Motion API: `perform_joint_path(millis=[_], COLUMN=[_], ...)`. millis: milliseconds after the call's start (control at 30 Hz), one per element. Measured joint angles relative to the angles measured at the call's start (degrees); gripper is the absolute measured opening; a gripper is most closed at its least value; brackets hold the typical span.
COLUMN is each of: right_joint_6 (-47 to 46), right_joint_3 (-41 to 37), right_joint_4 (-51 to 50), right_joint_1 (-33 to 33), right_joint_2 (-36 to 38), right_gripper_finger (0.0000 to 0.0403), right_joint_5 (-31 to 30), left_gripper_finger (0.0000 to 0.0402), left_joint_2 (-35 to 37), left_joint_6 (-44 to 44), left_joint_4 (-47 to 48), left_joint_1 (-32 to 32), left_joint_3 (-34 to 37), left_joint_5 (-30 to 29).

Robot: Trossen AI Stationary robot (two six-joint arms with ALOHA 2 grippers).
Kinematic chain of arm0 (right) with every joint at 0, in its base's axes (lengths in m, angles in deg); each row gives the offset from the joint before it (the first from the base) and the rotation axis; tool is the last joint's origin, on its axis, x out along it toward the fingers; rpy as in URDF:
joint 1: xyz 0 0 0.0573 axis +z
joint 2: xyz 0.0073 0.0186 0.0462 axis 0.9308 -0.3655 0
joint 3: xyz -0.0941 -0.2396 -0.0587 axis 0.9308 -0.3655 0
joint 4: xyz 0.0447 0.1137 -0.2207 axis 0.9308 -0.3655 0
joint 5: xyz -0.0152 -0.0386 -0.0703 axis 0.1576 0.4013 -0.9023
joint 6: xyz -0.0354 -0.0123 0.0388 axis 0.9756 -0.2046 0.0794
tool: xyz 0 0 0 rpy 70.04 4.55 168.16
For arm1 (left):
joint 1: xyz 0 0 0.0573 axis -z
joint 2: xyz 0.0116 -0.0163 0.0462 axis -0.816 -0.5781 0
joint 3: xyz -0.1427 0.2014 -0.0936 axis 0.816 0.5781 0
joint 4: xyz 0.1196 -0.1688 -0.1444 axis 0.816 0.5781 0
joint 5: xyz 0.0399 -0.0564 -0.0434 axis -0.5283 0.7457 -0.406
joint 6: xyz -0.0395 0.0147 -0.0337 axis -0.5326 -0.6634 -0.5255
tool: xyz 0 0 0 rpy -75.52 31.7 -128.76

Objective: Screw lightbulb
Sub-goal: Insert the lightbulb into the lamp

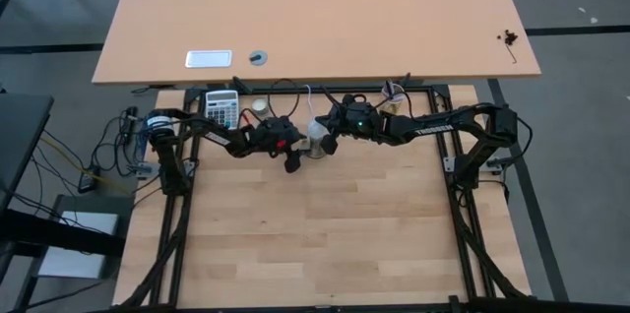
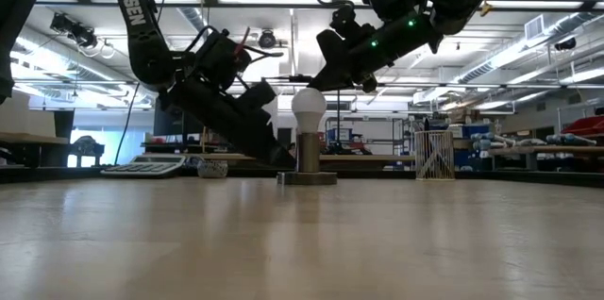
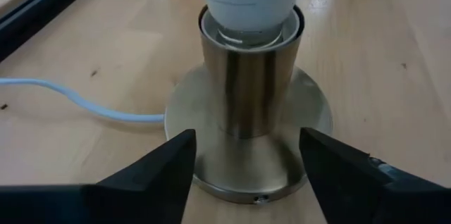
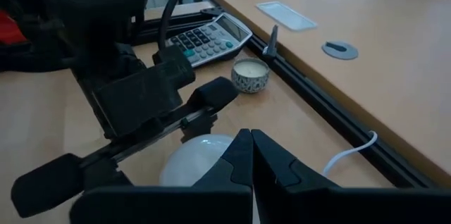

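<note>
The white lightbulb (image 2: 308, 108) stands upright with its screw end in the round metal socket (image 3: 248, 90), whose wide base (image 2: 307, 178) rests on the wooden table. My left gripper (image 3: 246, 146) is low at the socket's left (image 1: 293, 162). It is open, with one finger on each side of the socket's column just above the base, and I see no touch. My right gripper (image 4: 251, 139) is shut and slants down from the right, with its tips at the bulb's globe (image 4: 194, 162). My right gripper's shut fingertips (image 2: 317, 79) stand at the top of the bulb's globe (image 2: 310, 92), slanting down from the table's right. I cannot tell whether they touch the glass.
The socket's thin white cord (image 3: 77, 101) runs off across the table. A calculator (image 4: 208, 37) and a small round tin (image 4: 251, 75) lie by the black rail at the far edge. A larger desk (image 1: 315, 18) stands beyond. Bare wood stretches toward the near edge.
</note>
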Motion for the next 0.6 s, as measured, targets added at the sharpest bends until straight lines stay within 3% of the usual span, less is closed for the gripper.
perform_joint_path(millis=[367,600], right_joint_6=[0.3,0.3], right_joint_3=[0.0,0.0], right_joint_4=[-0.1,-0.2], right_joint_1=[0.0,0.0], right_joint_2=[0.0,0.0], right_gripper_finger=[0.0008,0.0008], right_joint_5=[0.0,0.0], left_gripper_finger=[0.0139,0.0093], left_joint_2=[0.0,-0.1], left_joint_6=[0.0,0.1], left_joint_4=[0.2,2.3], left_joint_1=[0.0,0.0], left_joint_3=[0.0,0.0], left_joint_5=[0.0,-0.2])
